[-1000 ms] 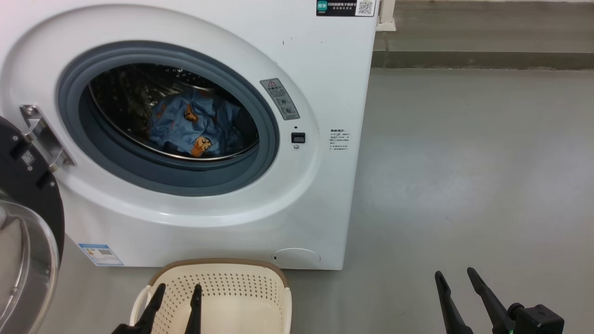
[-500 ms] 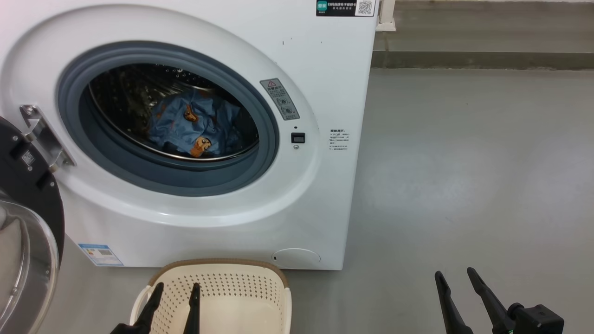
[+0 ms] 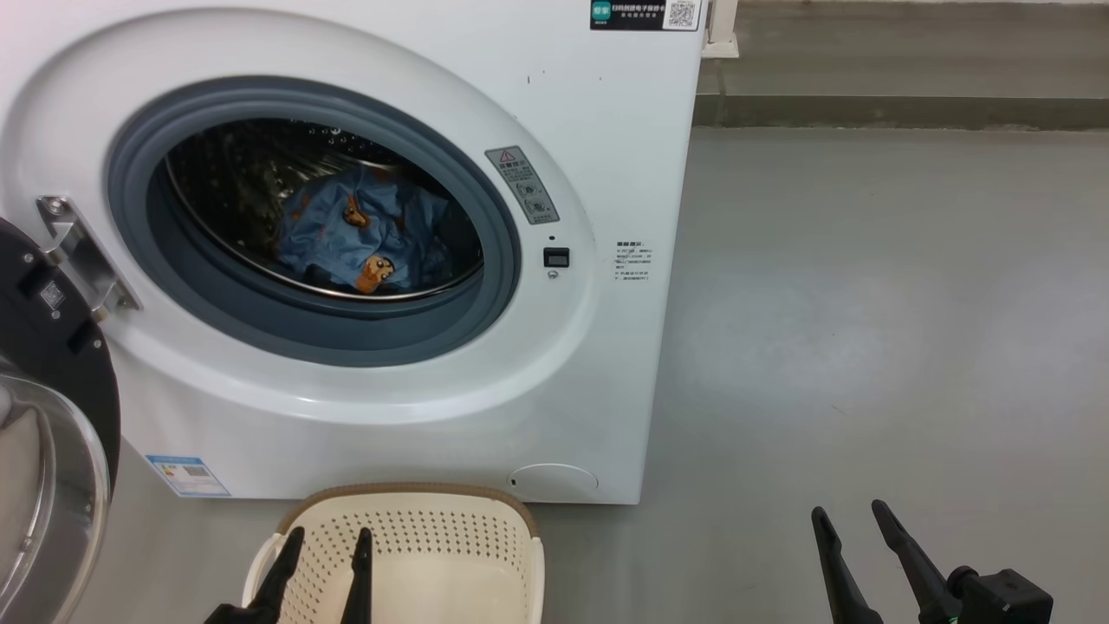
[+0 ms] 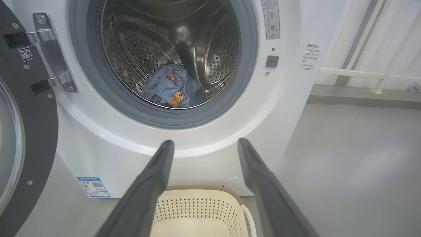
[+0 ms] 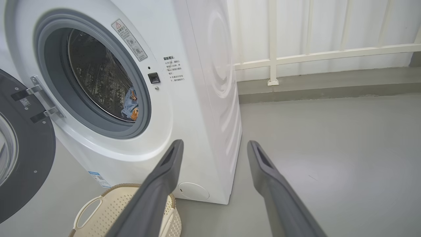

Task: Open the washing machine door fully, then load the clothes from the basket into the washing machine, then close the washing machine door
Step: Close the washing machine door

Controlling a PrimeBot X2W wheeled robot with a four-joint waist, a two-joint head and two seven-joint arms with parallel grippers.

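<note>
The white washing machine (image 3: 554, 113) stands ahead with its black door (image 3: 52, 347) swung wide open to the left, also seen as the door (image 4: 29, 108) (image 5: 23, 154) in both wrist views. Light-blue clothes (image 3: 364, 230) with orange figures lie inside the steel drum, the clothes (image 4: 172, 87) (image 5: 131, 105) resting at its bottom. The cream basket (image 3: 433, 555) sits on the floor before the machine, and what shows of its inside (image 4: 197, 217) is bare. My left gripper (image 3: 327, 542) hovers open over the basket. My right gripper (image 3: 849, 513) stands open above the floor at lower right.
Grey floor (image 3: 866, 303) stretches to the right of the machine. A low kerb (image 3: 901, 111) and a white railing (image 5: 312, 56) run along the back. The open door's glass bowl (image 3: 43, 485) bulges at the lower left.
</note>
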